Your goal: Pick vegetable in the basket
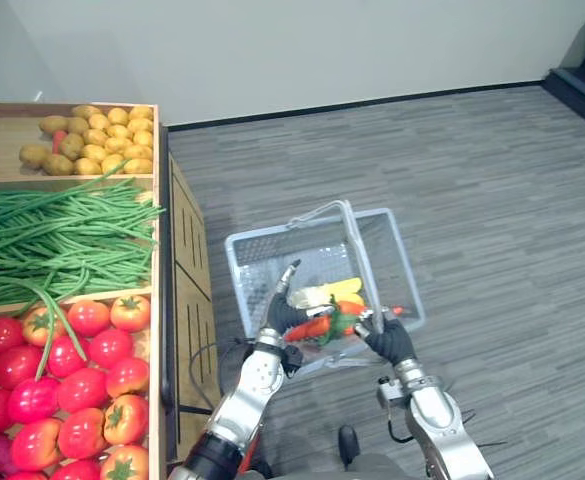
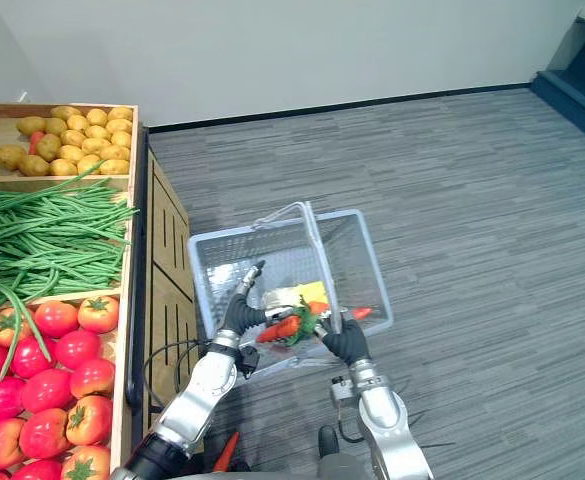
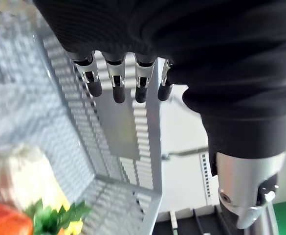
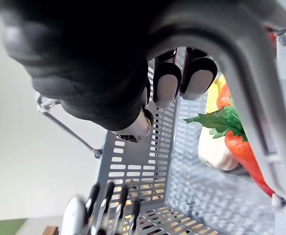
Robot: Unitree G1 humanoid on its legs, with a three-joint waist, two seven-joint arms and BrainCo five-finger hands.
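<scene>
From the head, a grey perforated plastic basket (image 1: 272,260) sits on grey ribbed carpet (image 1: 472,180) beside a wooden produce stand (image 1: 187,260). The stand's three compartments hold knobbly yellow potatoes (image 1: 97,135), long green beans (image 1: 62,235) and glossy red tomatoes (image 1: 67,385). Inside the basket, at its near end, lie an orange carrot (image 1: 310,327) with a leafy green top, a yellow piece (image 1: 344,288) and a pale rounded vegetable (image 1: 310,296), possibly garlic, though it is too blurred to be sure. The left hand (image 1: 285,312) hovers over the carrot; the right hand (image 1: 389,340) is at the basket's smooth grey handle (image 1: 360,255).

From the left wrist, the fingers (image 3: 118,83) hang straight and empty over the slotted wall, with the carrot below them.

From the right wrist, the fingers (image 4: 167,85) curl round the handle, above the carrot and the pale vegetable.
</scene>
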